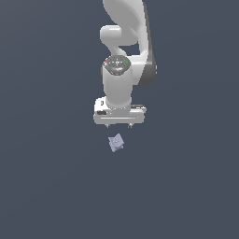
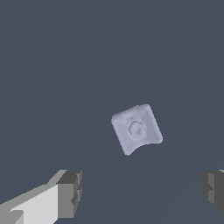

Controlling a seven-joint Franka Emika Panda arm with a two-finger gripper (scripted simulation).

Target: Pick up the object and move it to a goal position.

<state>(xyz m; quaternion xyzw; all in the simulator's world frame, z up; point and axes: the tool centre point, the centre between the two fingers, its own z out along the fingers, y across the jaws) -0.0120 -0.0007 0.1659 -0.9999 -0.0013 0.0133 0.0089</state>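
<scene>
Jaws stood spread wide, with nothing between them: in the wrist view the two dark fingertips (image 2: 70, 192) sat far apart at either edge of the picture and the floor showed bare in the gap. That put the task at its very start, by this reading.

Going by size, the white Panda arm (image 1: 122, 46) filled the upper middle of the exterior view, reaching down toward the dark grey-blue floor (image 1: 46, 186). At its end the gripper (image 1: 119, 125) pointed downward, its short fingers barely visible under the broad white hand.

Smallest of all, the object (image 1: 116, 143) lay on the floor just below the gripper in the exterior view, apart from it and touching neither finger. It was a pale lavender-grey block, turned at an angle to the fingers, with a faint round mark on its upper face (image 2: 136, 128). In the wrist view it sat off the line between the fingertips rather than squarely between them.

How high the gripper hung above the floor could not be told surely from these renders. Nothing was grasped or lifted; alignment, descent, closing, lifting and the carry all appeared to remain. No goal marker showed in either view.
</scene>
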